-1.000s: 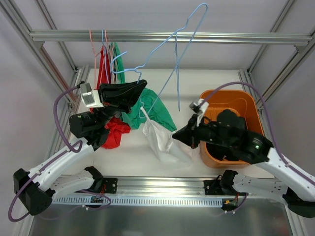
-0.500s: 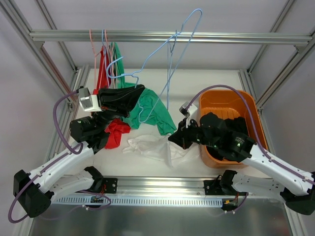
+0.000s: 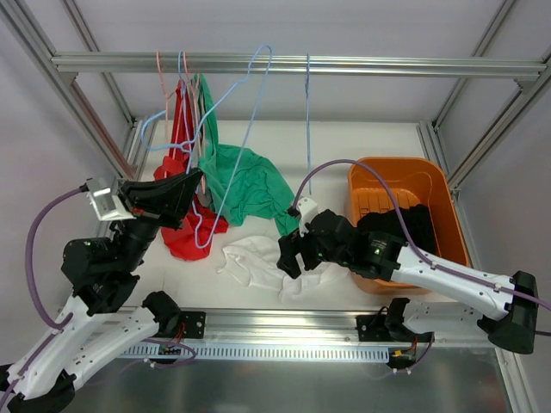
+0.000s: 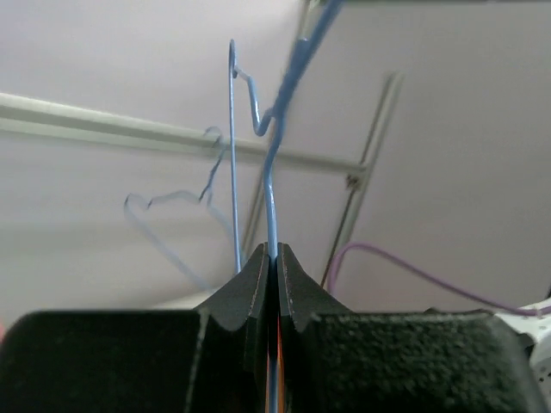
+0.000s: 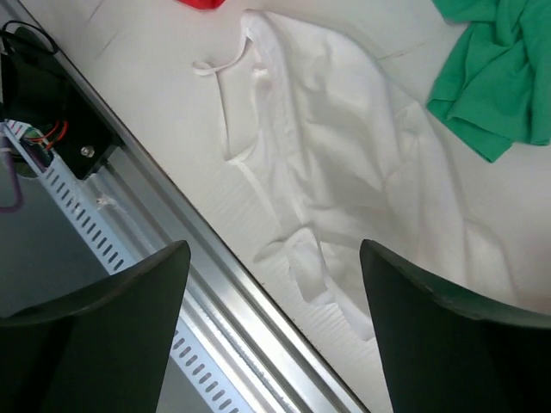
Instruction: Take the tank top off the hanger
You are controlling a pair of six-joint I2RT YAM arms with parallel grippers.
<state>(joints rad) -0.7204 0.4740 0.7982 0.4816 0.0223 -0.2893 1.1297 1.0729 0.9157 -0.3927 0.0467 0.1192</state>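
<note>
White table [image 3: 362, 146], aluminium rail [image 3: 293, 63] overhead, tank top [image 3: 250, 262] lying crumpled, orange bin [image 3: 396, 161]

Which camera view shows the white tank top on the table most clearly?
The right wrist view: the white tank top fills the frame, straps and folds visible. The top external view shows it small and crumpled. The left wrist view misses it entirely.

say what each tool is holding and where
Left tool: blue hanger, pinched on a straight stretch of wire. Right tool: nothing, open above the white tank top.
</note>
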